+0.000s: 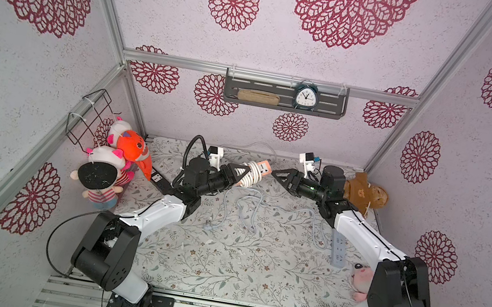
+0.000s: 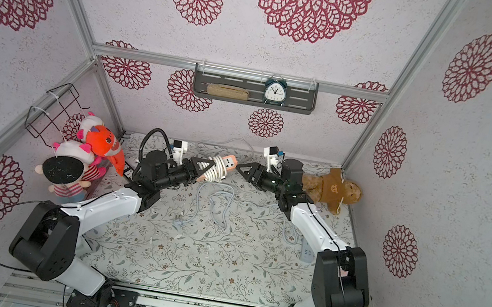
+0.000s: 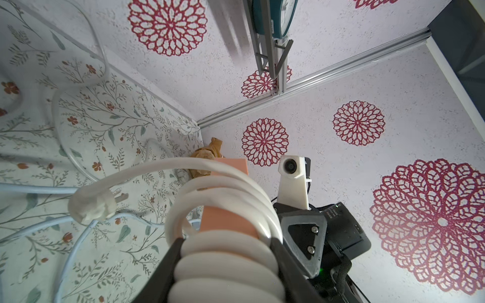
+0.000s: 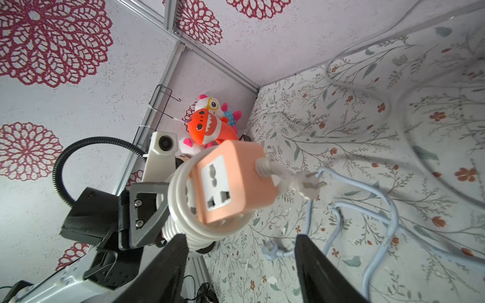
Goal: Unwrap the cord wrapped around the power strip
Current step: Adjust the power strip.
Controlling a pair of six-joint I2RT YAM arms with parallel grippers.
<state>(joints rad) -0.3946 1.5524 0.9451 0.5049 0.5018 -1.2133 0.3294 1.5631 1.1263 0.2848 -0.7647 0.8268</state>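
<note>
A peach-orange power strip (image 1: 263, 168) (image 2: 229, 162) (image 4: 236, 181) is held up off the table near the back middle. A thick white cord (image 1: 249, 175) (image 3: 225, 251) (image 4: 181, 189) is coiled several times around it. The cord's plug (image 3: 91, 207) (image 4: 307, 183) hangs loose beside the strip's free end. My left gripper (image 1: 246, 176) (image 2: 208, 168) (image 3: 227, 241) is shut on the coiled part of the strip, one finger on each side. My right gripper (image 1: 275, 174) (image 2: 239, 167) (image 4: 241, 237) is open just off the strip's socket end, holding nothing.
A pale blue cord (image 1: 249, 209) lies looped on the floral table (image 1: 220, 258), running to a blue-grey strip (image 1: 338, 251) under my right arm. A black strip (image 1: 159, 180) and plush toys (image 1: 122, 154) sit left, a brown bear (image 1: 363, 192) back right.
</note>
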